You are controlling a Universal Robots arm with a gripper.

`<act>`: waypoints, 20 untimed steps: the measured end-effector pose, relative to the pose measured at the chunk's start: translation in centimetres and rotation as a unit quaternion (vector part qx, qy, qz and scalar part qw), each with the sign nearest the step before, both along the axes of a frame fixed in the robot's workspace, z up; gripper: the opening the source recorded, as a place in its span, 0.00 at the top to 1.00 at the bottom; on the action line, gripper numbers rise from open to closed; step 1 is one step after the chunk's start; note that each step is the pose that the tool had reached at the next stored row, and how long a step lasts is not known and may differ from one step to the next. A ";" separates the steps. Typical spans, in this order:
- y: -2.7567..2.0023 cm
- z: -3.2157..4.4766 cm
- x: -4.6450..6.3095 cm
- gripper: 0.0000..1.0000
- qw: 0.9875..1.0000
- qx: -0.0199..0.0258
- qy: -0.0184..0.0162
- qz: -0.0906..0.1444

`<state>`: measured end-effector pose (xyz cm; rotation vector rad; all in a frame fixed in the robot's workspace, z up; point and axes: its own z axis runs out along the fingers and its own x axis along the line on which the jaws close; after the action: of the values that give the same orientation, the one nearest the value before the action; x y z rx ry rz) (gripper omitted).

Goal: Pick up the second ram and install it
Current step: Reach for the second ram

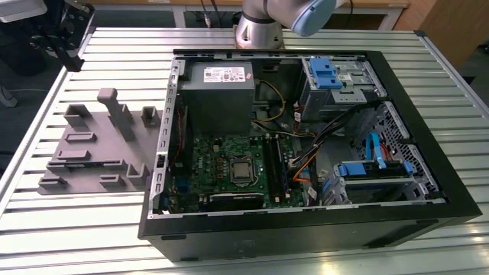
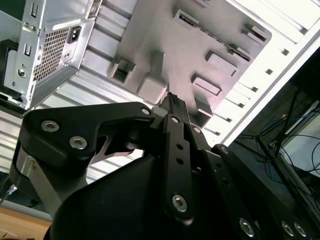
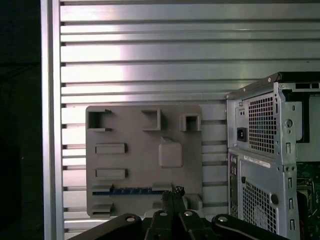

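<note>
The slatted metal table [image 1: 114,57] is carrying everything, and the grey fixture plate [image 1: 86,156] is lying flat on it. Just beside the plate, on the exterior view's right of it, the open black computer case [image 1: 306,229] is resting on its side. Its green motherboard [image 1: 229,166] is facing up, well apart from the plate. In the first wrist view the case's perforated metal back panel [image 3: 260,150] is standing close along one side of the plate [image 3: 140,165]. The robot arm [image 1: 260,28] is rising from its base on the table beyond the case, on the case's far side in the exterior view.

The gripper [image 3: 173,193] is hanging over the plate, above its middle and apart from its surface. In the second wrist view its black tips [image 2: 172,100] are pointing down at the plate's raised blocks [image 2: 152,87]. The fingers are sitting drawn together, narrow, with nothing showing between them.

The second ram [image 3: 131,190] is lying on its long edge in a groove that runs along one edge of the plate. It is showing as a thin blue strip. One end of it is falling just beside the gripper's tips as the first wrist view sees them. Tips and ram are not touching.
</note>
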<state>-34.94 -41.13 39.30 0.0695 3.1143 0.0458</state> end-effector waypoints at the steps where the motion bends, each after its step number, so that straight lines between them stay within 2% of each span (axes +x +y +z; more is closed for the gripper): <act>1: -0.05 0.00 -0.2 0.89 1.000 0.000 0.000 0.000; 8: -0.41 -0.01 -1.1 0.89 1.000 0.000 0.000 0.000; 20: -2.39 -0.04 -3.2 0.89 1.000 0.000 0.000 0.001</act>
<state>-38.13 -43.52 39.26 0.0653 3.1144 0.0460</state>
